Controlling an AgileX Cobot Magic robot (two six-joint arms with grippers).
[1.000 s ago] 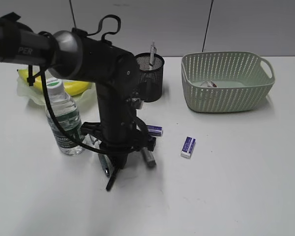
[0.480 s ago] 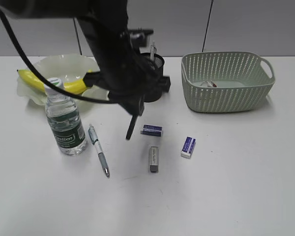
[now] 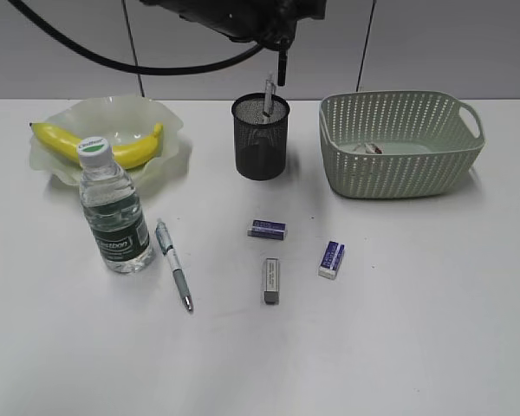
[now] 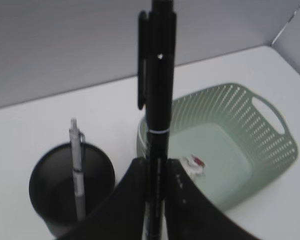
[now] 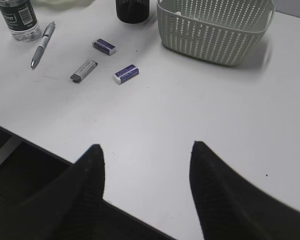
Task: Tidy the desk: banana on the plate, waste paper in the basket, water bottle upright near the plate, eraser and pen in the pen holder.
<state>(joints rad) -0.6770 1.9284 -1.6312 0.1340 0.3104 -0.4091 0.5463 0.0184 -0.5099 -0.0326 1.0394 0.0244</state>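
One black pen, long axis vertical, clamped in left pincer; pen holder at eight o'clock below.

Banana on green plate, far left; bottle upright just near of it. Paper wad in basket, far right. Black pen clamped upright above mesh holder.

Grey panelled wall behind.
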